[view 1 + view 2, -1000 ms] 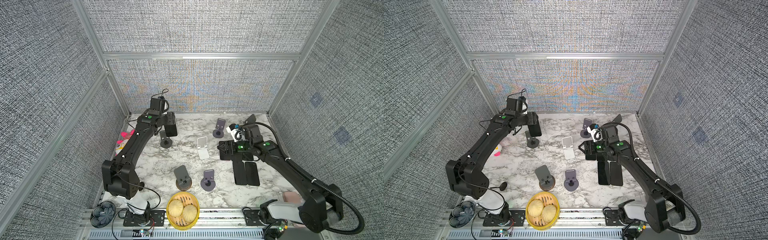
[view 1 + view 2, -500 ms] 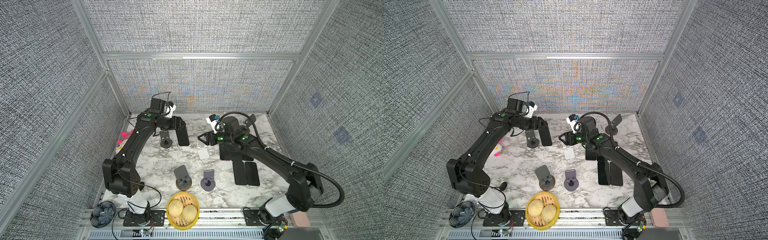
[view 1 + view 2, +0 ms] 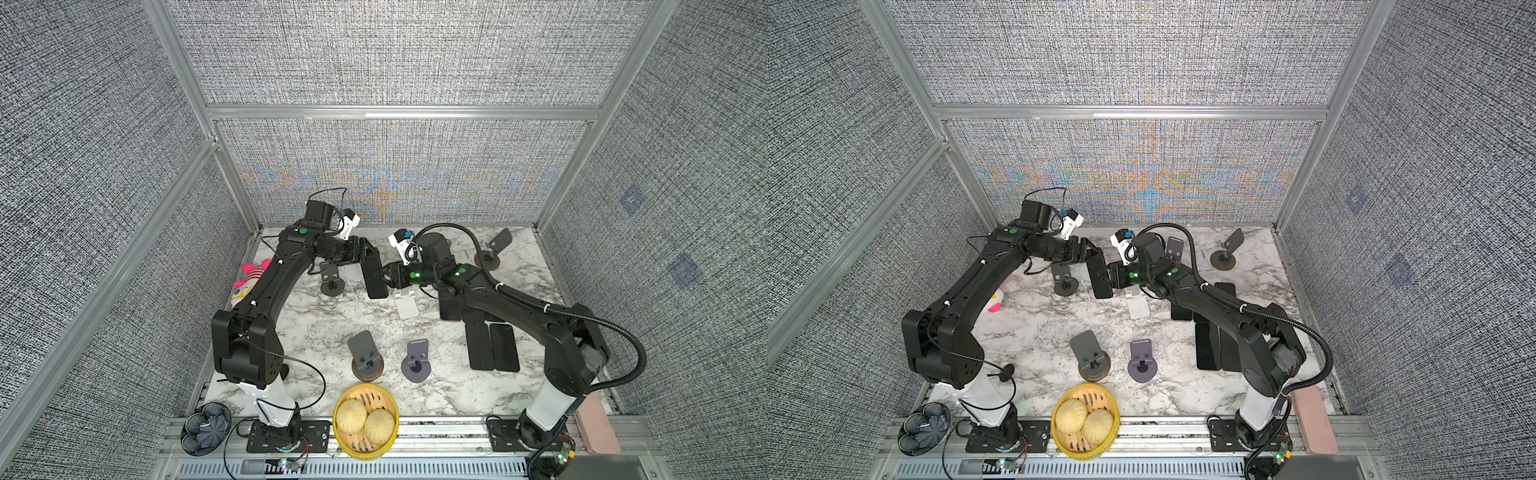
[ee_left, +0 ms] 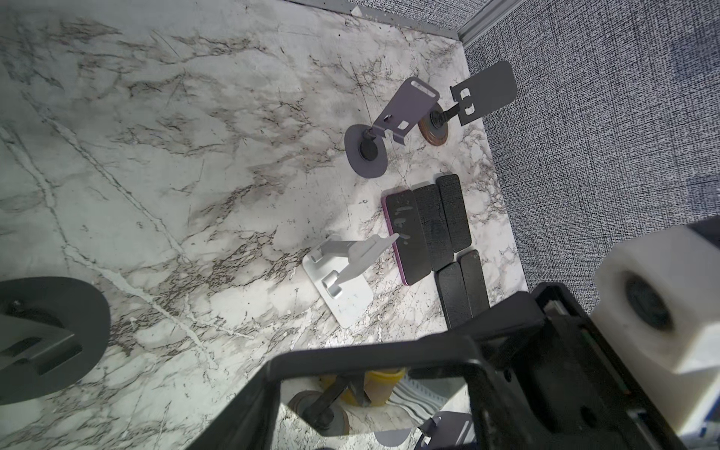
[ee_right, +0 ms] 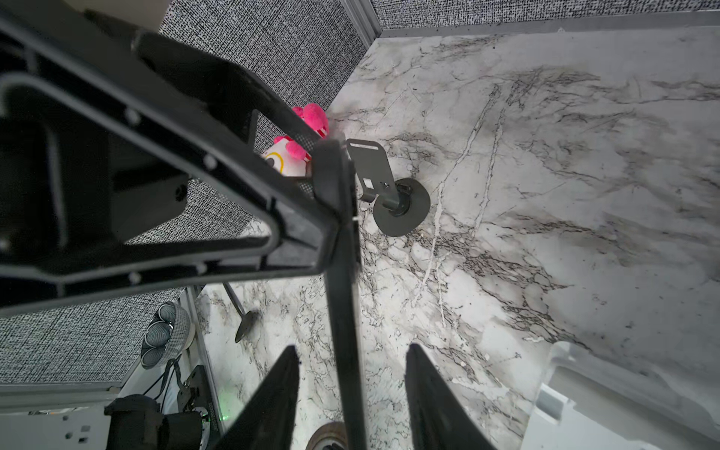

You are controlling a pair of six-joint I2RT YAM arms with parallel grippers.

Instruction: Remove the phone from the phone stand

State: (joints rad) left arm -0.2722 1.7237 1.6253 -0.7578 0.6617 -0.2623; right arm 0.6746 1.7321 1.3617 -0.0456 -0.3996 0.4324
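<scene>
My left gripper (image 3: 368,254) (image 3: 1093,254) is shut on the top end of a black phone (image 3: 376,277) (image 3: 1100,279), which hangs upright above the marble, clear of the dark grey phone stand (image 3: 331,279) (image 3: 1064,279) just to its left. My right gripper (image 3: 384,276) (image 3: 1106,276) has reached across from the right to the phone's lower half. In the right wrist view the phone (image 5: 343,311) runs edge-on between the right gripper's (image 5: 350,350) open jaws, with a gap on each side. The empty stand (image 5: 374,167) shows behind it.
A white stand (image 3: 405,301) lies under the right wrist. Several black phones (image 3: 490,345) lie flat at right. Two more stands (image 3: 365,357) (image 3: 417,359) and a bun steamer (image 3: 365,419) sit in front, a pink plush toy (image 3: 249,278) at left, another stand (image 3: 494,249) at back right.
The left arm carried the phone rightward off its stand. The right arm swung left from the flat phones to the held phone, and its jaws have narrowed around it.
</scene>
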